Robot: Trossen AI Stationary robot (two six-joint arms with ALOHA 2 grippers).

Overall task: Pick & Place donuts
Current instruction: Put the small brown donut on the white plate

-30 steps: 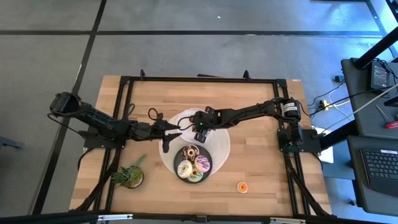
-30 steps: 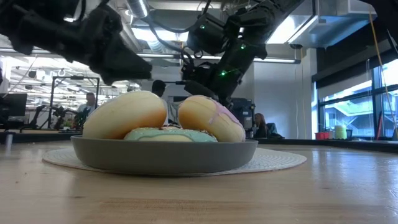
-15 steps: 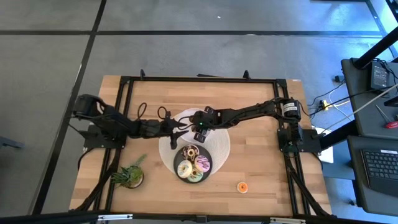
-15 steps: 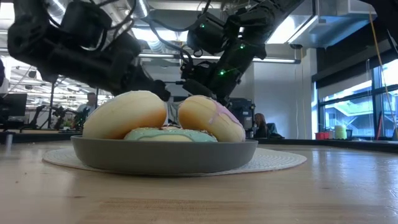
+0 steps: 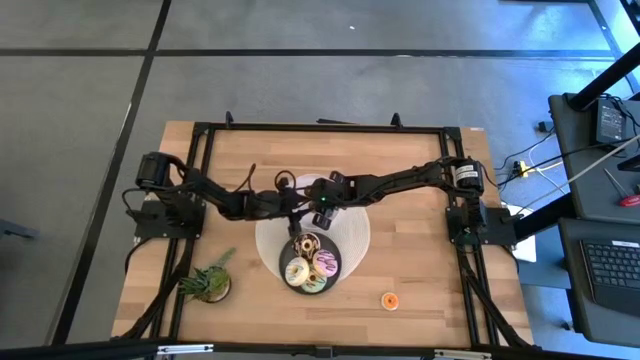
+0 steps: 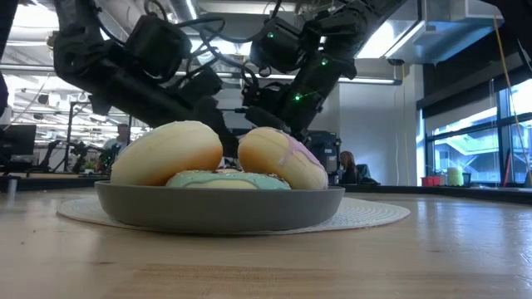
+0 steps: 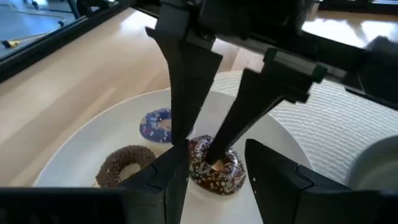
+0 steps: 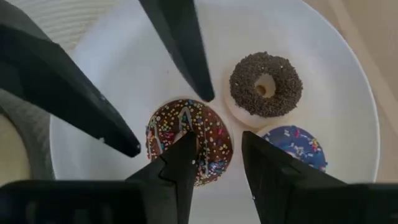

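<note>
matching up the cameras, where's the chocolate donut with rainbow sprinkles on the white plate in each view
high view: not visible, covered by the arms.
low view: not visible behind the grey plate.
left wrist view: chocolate donut at lower centre.
right wrist view: left of centre.
shared landmark: purple donut beside it.

A wooden table [image 5: 410, 260] with a black frame around its edges. Near the middle lies a round pale woven mat [image 5: 356, 232]. A small green potted plant [image 5: 207, 281] stands towards the near left corner. A tiny orange donut [image 5: 390, 300] lies alone on the bare wood near the front edge, to the right of the mat and well apart from it.
</note>
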